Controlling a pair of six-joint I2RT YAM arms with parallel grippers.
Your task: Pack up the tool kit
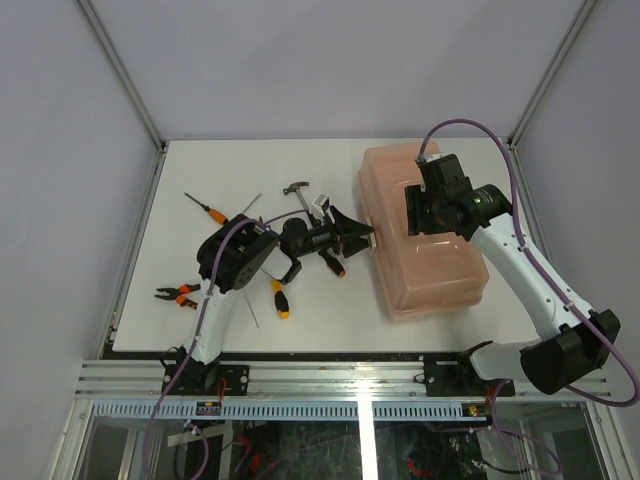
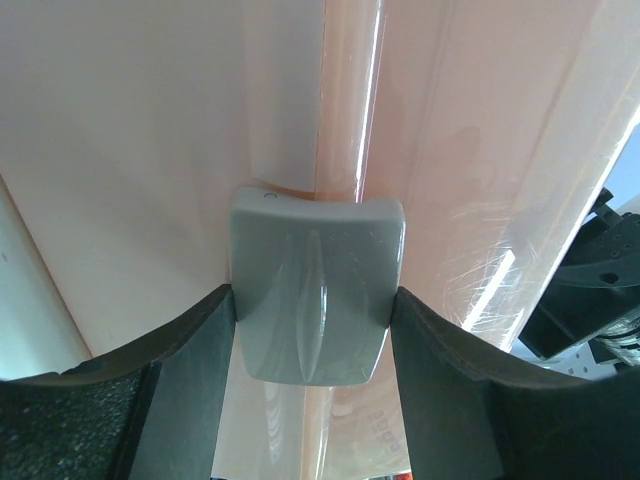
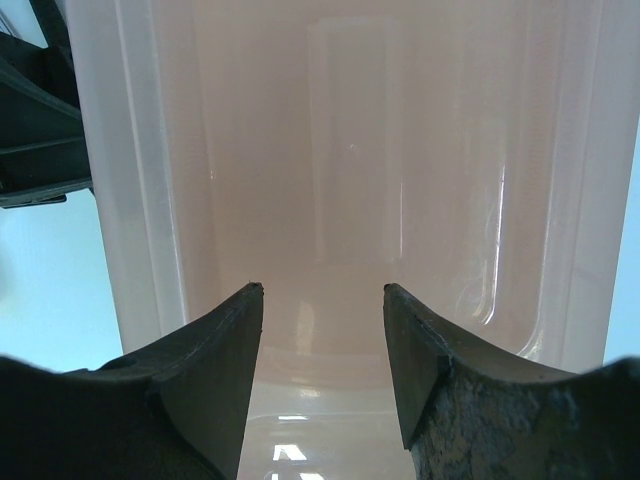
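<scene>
The white table (image 1: 238, 340) carries the large salmon-pink translucent plastic toolbox (image 1: 440, 265) on its right half, lid closed. The right gripper (image 3: 322, 290) is over the lid, jaws moderately apart and holding nothing. The left gripper (image 1: 362, 232) meets the box's left side. Its jaws are set against both sides of the grey plastic latch (image 2: 315, 300). The small hammer (image 1: 298, 192), the orange-handled pliers (image 1: 178, 293) and the yellow-black screwdriver (image 1: 281, 299) lie loose on the table, left of the box.
</scene>
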